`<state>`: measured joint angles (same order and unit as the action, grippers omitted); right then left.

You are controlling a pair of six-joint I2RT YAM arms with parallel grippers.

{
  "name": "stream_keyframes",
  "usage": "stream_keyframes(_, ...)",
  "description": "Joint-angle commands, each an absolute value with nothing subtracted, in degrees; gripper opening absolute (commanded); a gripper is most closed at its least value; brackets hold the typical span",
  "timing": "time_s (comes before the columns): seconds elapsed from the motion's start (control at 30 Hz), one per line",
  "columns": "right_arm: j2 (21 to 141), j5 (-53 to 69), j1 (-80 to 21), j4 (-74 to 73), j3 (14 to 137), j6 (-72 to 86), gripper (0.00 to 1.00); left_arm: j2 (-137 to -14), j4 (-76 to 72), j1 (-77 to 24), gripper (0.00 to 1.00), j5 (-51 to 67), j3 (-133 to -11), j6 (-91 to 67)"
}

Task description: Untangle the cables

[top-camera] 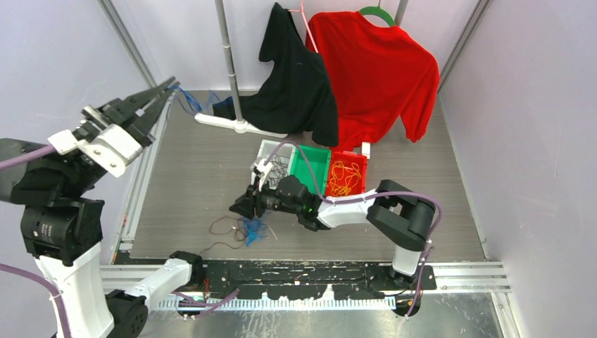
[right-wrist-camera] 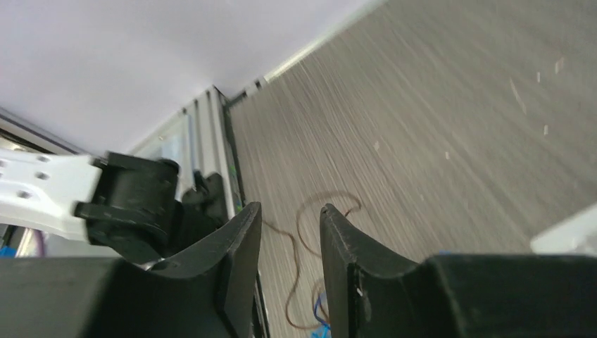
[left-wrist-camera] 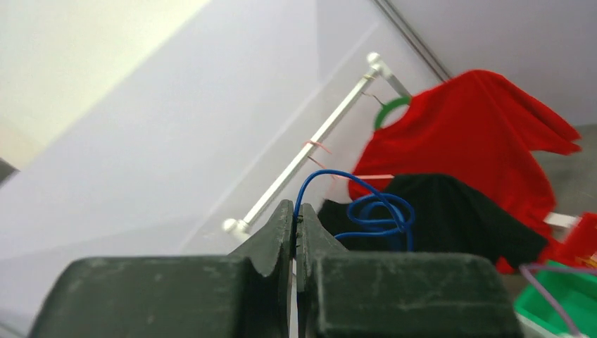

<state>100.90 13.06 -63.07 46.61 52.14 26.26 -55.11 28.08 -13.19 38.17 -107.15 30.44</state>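
The left gripper (left-wrist-camera: pixel 294 211), held high at the left side, was clamped on one blue cable (left-wrist-camera: pixel 376 211). The right gripper (right-wrist-camera: pixel 289 209) hung low with its jaws apart and nothing between them, near the blue and brown tangle (top-camera: pixel 246 229) by the near edge of the table (top-camera: pixel 197 176). The strands looked light, thin and limp. I would pinch a free brown loop, not the knot.

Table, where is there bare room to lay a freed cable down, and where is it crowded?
Bare table lies between the rack's white foot and the cable tangle, and right of the red bin toward the wall. Crowded: the middle, around the green bin, right claw and tangle.
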Motion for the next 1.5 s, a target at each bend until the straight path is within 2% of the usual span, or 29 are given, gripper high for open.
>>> stream_keyframes(0.0, 103.36, 9.88, -64.60, 53.57, 49.93, 28.27, 0.41, -57.60, 17.91, -13.00, 0.00, 33.42, -113.40, 30.43)
stream_keyframes(0.1, 103.99, 9.59, -65.50, 54.40, 49.30, 28.52, 0.46, -59.03, 16.02, -12.96, 0.00, 31.80, -115.88, 30.39)
stream_keyframes(0.2, 100.33, 8.58, -65.52, 53.51, 48.65, 27.91, 0.65, -58.73, 19.71, -13.01, 0.00, 33.92, -115.44, 30.25)
stream_keyframes(0.27, 95.31, 7.62, -65.09, 50.31, 48.61, 26.33, 0.73, -57.37, 22.17, -12.97, 0.00, 35.76, -111.93, 29.81)
stream_keyframes(0.43, 78.60, 8.50, -62.17, 39.44, 51.26, 20.81, 0.80, -52.88, 26.72, -12.96, 0.00, 39.91, -102.33, 25.87)
stream_keyframes(0.6, 70.05, 12.09, -61.71, 29.37, 57.03, 13.04, 0.83, -49.15, 27.34, -12.99, 0.00, 44.11, -92.11, 19.66)
stream_keyframes(0.77, 69.60, 13.44, -61.52, 24.68, 61.26, 10.17, 0.82, -47.89, 26.85, -12.96, 0.00, 46.98, -86.54, 13.12)
stream_keyframes(1.1, 75.01, 16.91, -61.55, 25.88, 66.71, 11.02, 0.80, -45.62, 26.83, -13.01, 0.00, 47.94, -79.83, 8.13)
stream_keyframes(1.2, 76.02, 16.63, -61.57, 26.56, 67.47, 11.52, 0.77, -44.82, 26.82, -13.00, 0.00, 48.41, -78.22, 6.68)
stream_keyframes(1.3, 76.53, 15.92, -61.44, 27.43, 67.64, 12.04, 0.68, -44.16, 26.81, -12.98, 0.00, 48.97, -76.85, 5.22)
stream_keyframes(1.47, 76.27, 17.17, -61.01, 29.80, 66.74, 14.23, 0.43, -42.80, 26.81, -13.00, 0.00, 47.83, -74.30, 4.88)
